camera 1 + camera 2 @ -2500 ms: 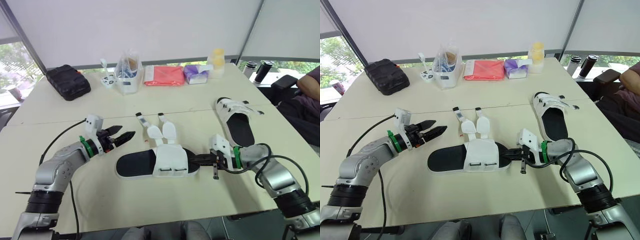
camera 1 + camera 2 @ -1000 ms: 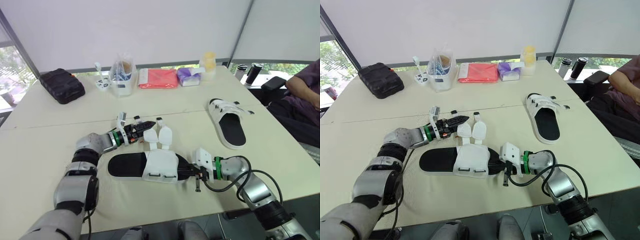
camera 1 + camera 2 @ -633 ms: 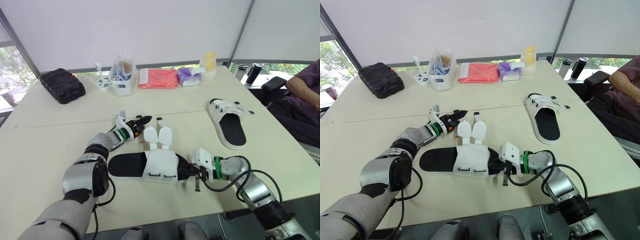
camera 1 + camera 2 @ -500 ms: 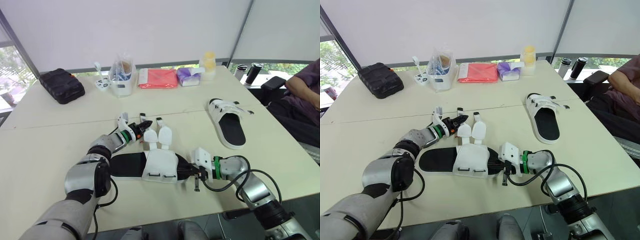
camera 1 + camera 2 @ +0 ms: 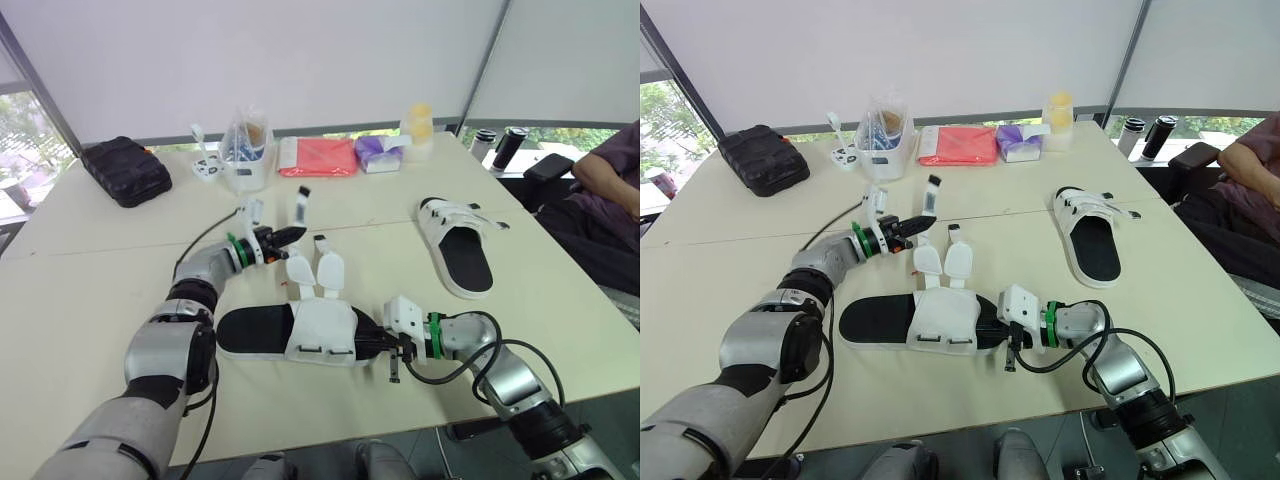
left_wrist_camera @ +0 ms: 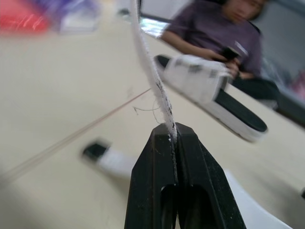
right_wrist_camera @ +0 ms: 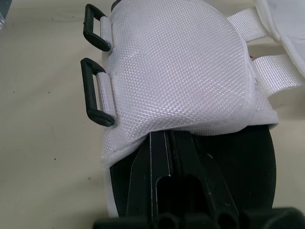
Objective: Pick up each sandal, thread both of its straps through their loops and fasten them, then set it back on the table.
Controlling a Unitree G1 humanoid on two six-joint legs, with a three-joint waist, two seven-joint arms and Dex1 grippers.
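Left eye view | right gripper (image 5: pixel 378 344): forearm low over the table (image 5: pixel 100 300), jaws pinching the end of the sandal (image 5: pixel 300 330) lying mid-table | left gripper (image 5: pixel 290 236): arm stretched forward, jaws pinching one strap (image 5: pixel 301 205), lifted upright | second sandal (image 5: pixel 465 255) far right, apart.

The pale table (image 5: pixel 90 285), with a seam crossing it from 9 to 3 o'clock, carries an open sandal (image 5: pixel 320 328) just toward 6 o'clock of centre, one strap (image 5: pixel 301 205) raised off the surface. A fastened sandal (image 5: pixel 461 246) lies at 3 o'clock. Along the far edge, from 10 to 1 o'clock, sit a black case (image 5: pixel 125 172), a small white item (image 5: pixel 205 166), a clear tub (image 5: pixel 246 162) holding a bag, a red packet (image 5: pixel 320 157), a purple pack (image 5: pixel 383 153) and a yellow-topped jar (image 5: pixel 419 128).
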